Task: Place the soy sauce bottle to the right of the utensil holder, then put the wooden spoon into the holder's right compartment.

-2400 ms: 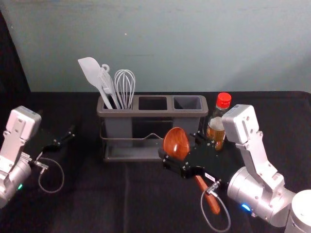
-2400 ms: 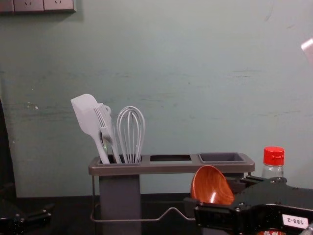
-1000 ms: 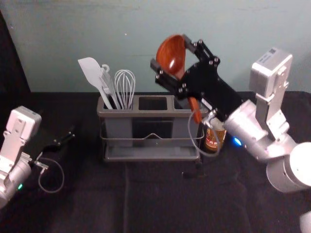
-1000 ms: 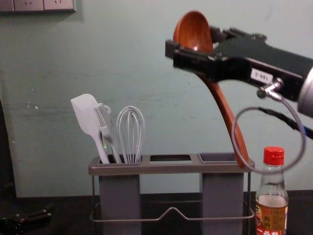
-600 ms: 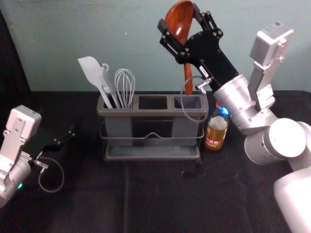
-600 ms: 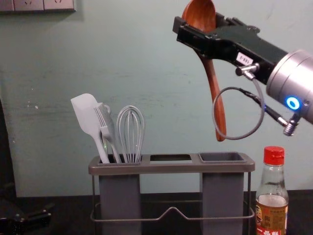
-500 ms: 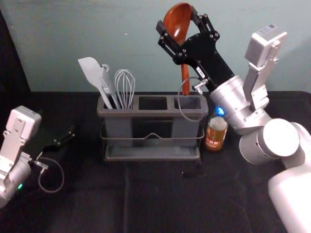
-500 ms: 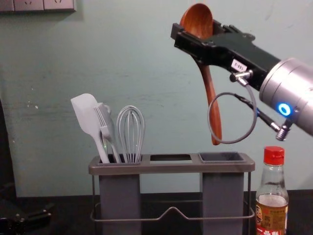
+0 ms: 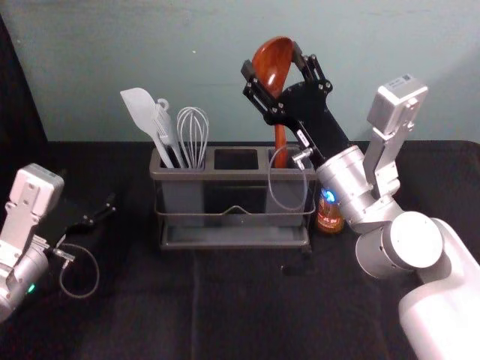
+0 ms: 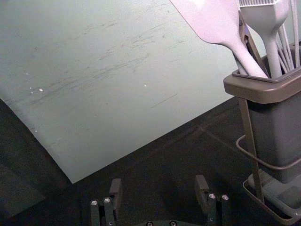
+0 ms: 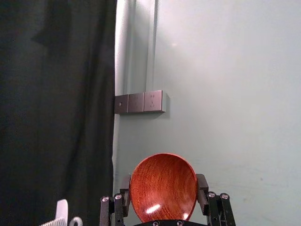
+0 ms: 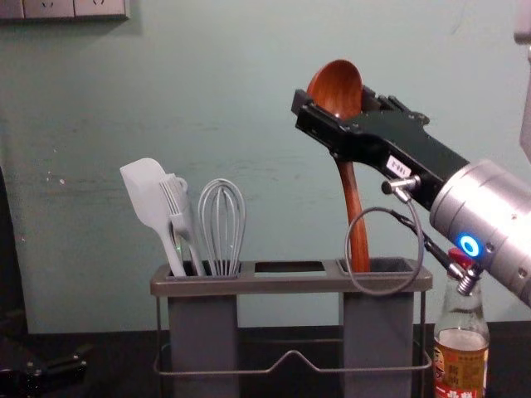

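Right hand (image 9: pixel 271 60) above utensil holder (image 9: pixel 225 176), clamped on wooden spoon (image 12: pixel 336 87). Insertion step: lower, then release. Left hand (image 10: pixel 159 182) left of holder, jaws apart.

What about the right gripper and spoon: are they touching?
Touching: in the right wrist view, the right gripper pinches the spoon by its bowl, one finger against each side.

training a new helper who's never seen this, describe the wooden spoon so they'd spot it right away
Find the utensil holder on the dark table, then look above its right compartment. There the jaws of the right gripper hold the wooden spoon by its bowl, handle pointing down. Its glossy red-brown sets it apart from the pale spatula and whisk in the left compartment.
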`<state>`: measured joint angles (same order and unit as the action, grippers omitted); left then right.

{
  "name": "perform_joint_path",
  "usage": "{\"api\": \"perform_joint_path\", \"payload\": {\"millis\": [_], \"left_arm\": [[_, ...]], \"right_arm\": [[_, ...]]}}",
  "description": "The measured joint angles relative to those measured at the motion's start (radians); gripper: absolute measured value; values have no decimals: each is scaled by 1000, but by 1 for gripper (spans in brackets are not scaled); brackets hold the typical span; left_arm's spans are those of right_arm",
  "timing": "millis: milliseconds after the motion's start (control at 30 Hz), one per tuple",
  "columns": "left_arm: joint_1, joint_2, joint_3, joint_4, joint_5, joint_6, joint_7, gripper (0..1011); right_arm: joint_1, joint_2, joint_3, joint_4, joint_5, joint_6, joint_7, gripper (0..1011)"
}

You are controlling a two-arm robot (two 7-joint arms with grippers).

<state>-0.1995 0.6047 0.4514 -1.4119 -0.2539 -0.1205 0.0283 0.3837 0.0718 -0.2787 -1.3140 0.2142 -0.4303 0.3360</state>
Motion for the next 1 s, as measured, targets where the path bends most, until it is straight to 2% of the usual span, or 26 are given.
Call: {"api": "perform_joint_path", "payload": {"millis": [333,1000], "left_arm": [[0,0,0,0,0,0,0,1012],[0,0,0,0,0,0,0,1011]], "right_arm": [[-45,-13,11,34,2,-25,0,838],[-111,-23,40,44,9,-46,-3,838]]}}
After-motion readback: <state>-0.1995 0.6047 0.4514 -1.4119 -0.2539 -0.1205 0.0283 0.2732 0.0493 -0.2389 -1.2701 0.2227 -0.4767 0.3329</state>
